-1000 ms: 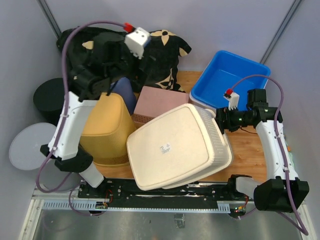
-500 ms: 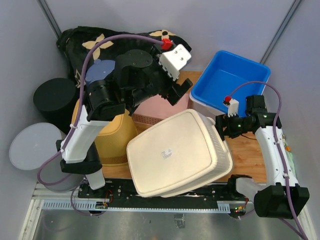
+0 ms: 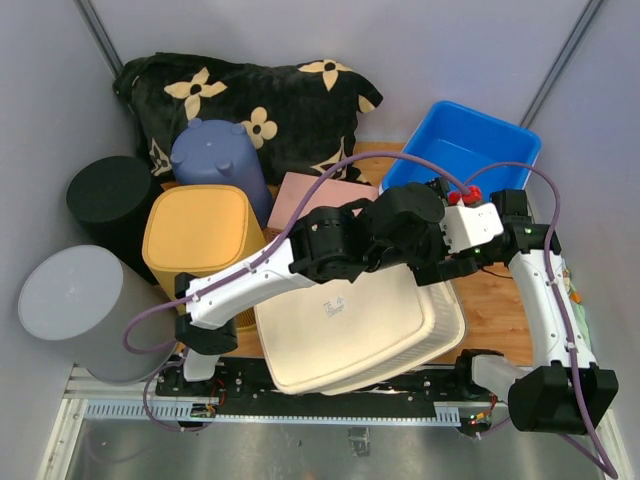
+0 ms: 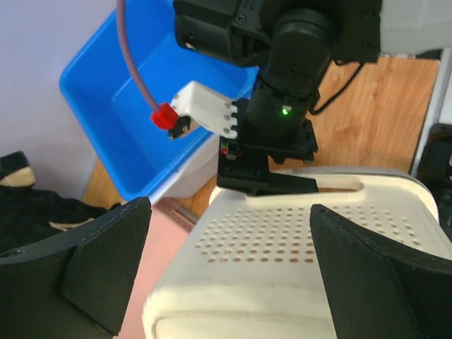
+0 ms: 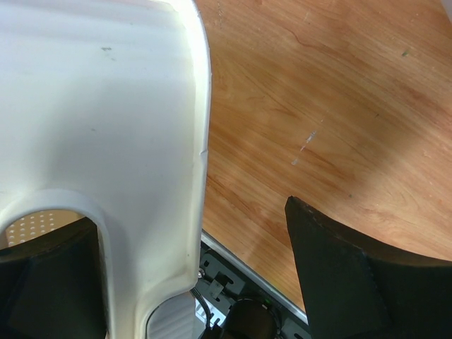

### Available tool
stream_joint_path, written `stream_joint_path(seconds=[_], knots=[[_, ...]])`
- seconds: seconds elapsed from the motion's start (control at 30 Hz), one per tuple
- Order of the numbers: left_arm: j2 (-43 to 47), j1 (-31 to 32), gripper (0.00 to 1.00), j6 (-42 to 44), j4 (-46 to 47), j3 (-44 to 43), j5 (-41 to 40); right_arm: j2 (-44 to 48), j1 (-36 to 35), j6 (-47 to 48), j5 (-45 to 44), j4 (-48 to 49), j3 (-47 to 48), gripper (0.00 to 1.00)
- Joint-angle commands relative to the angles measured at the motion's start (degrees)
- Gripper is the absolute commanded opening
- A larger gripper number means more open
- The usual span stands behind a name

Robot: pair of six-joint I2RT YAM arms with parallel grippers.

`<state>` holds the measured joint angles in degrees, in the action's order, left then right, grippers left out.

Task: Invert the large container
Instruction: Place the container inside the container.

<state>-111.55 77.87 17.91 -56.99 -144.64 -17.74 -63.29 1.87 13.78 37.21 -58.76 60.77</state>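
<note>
The large container (image 3: pixel 340 335) is a cream perforated basket lying tilted at the table's middle, its flat base with a small sticker facing up. My left arm (image 3: pixel 395 235) reaches across it to its right end. In the left wrist view my left gripper (image 4: pixel 229 272) is open, its fingers (image 4: pixel 106 254) wide apart on either side of the container's perforated wall (image 4: pixel 311 240). My right gripper (image 5: pixel 187 212) is open and straddles the container's rim (image 5: pixel 155 141) at the handle slot. One finger sits in the slot; the other finger (image 5: pixel 353 282) stands clear of the rim.
A blue tub (image 3: pixel 465 150) stands at the back right beside the bare wooden table (image 3: pixel 500 300). A pink box (image 3: pixel 310 195), yellow bin (image 3: pixel 200 235), purple bin (image 3: pixel 215 160), black cylinder (image 3: pixel 105 195), grey cylinder (image 3: pixel 70 300) and flowered black cushion (image 3: pixel 260 90) crowd the left and back.
My left arm has swung from the back left across to the container's right end. The container has settled a little lower. The right gripper has stayed at the rim.
</note>
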Motion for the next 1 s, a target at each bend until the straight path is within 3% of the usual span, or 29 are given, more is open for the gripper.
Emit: stream_joint_path(seconds=[0.0, 0.17, 0.3, 0.57, 0.73, 0.97], knots=[[0.1, 0.3, 0.99, 2.7, 9.2, 1.2, -1.8, 0.3, -1.7, 9.0, -11.4, 2.1, -0.7, 0.85], [-3.2, 0.6, 0.99, 6.4, 21.0, 10.8, -17.1, 2.1, -1.7, 9.0, -9.9, 1.0, -0.3, 0.85], [-6.1, 0.7, 0.99, 8.7, 22.1, 13.9, -23.4, 3.8, -1.7, 9.9, -8.4, -0.3, 0.1, 0.86], [0.2, 0.7, 0.99, 6.1, 23.4, 27.6, -24.8, 6.0, -1.7, 14.9, -5.5, -3.9, 1.6, 0.88], [4.8, 0.7, 0.99, 7.5, 24.7, 34.1, -26.7, 3.0, -1.7, 21.5, -2.3, -13.1, 6.8, 0.89], [5.8, 0.7, 0.99, 4.6, 22.9, 34.2, -25.8, -3.5, -1.4, 19.1, 15.3, -21.0, 14.8, 0.9]])
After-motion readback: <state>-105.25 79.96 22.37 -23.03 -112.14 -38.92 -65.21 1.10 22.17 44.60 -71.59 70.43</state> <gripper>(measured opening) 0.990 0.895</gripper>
